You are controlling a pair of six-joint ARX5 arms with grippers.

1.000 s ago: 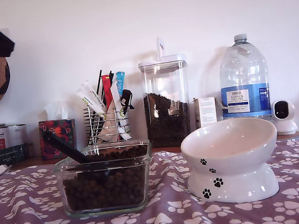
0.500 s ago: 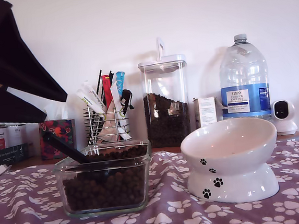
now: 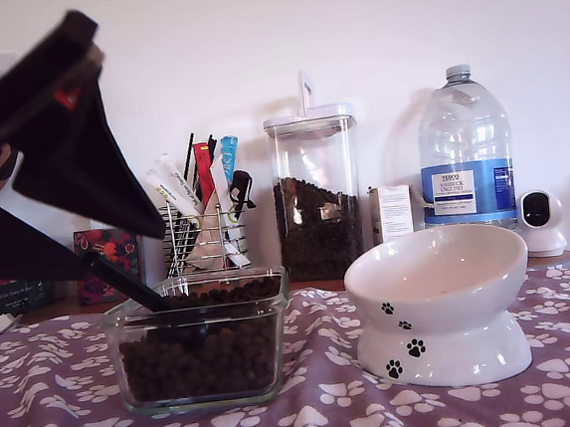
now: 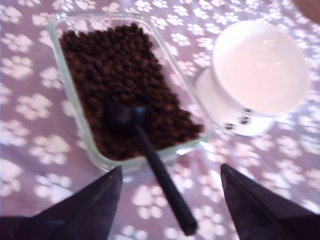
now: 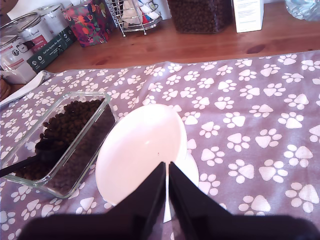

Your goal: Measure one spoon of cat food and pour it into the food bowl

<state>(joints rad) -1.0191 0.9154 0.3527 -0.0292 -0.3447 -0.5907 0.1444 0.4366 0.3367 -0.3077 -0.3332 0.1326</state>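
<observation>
The black plastic spoon (image 4: 145,160) with a long thin handle lies with its small round cup sunk in the dark brown cat food pellets (image 4: 125,70) inside the square clear glass container (image 4: 80,125), handle sticking out over the rim. My first pincer (image 4: 170,200) hovers above that handle, fingers spread wide, empty. My second pincer (image 5: 166,200) hangs above the glossy white paw-printed food bowl (image 3: 442,300) with fingers pressed together, holding nothing. The spoon looks light, stiff and a little slick; the free handle is probably the best place to grip.
</observation>
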